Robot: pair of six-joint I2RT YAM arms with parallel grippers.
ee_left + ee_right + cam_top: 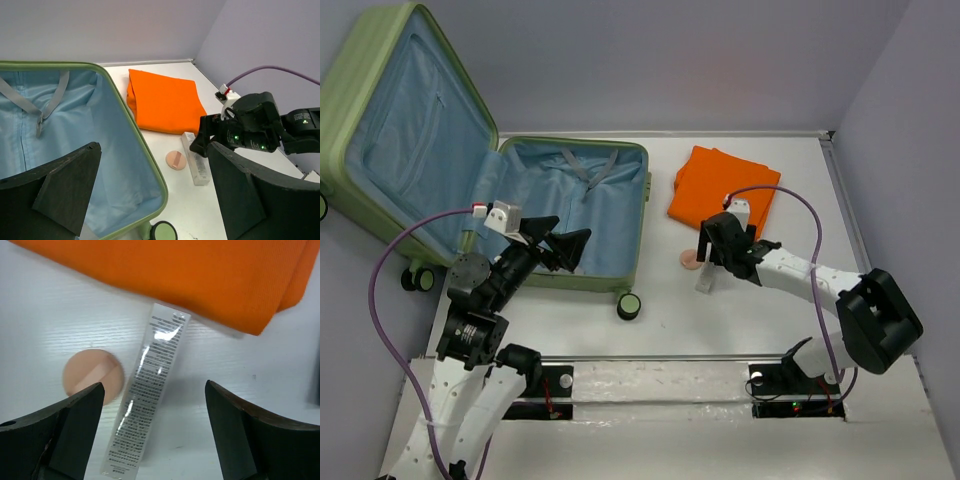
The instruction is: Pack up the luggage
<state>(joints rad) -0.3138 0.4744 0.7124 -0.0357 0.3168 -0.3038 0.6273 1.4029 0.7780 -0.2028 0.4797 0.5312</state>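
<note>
On the white table [760, 330], right of the suitcase, lie a folded orange cloth [722, 190], a long clear plastic box with small printed text [706, 277] and a round peach-coloured pad [688, 262]. The box's far end lies at the cloth's near edge, and the pad sits just beside the box on its left. In the right wrist view the box [147, 390] runs lengthwise between the two dark fingers, with the pad [92, 376] just beside one finger. The right gripper [730, 250] hangs over both with its jaws spread wide and nothing in them; the pictures do not show whether its tips touch the table. The left gripper [560, 240] is also spread wide and empty. It hovers over the near right part of the light-green hard-shell luggage [470, 160], pointing toward the cloth. From the left wrist camera the luggage's green rim [135, 135] runs between that gripper and the small items, and the right gripper [240, 132] shows beyond them. The luggage lies open at the left of the table, well apart from the right gripper. Its lid leans back against the left wall and its base lies flat. Both halves are lined in pale blue fabric [75, 125], grey straps with a buckle [40, 117] cross the base, and a black-and-green caster wheel [630, 305] shows at the near corner.
</note>
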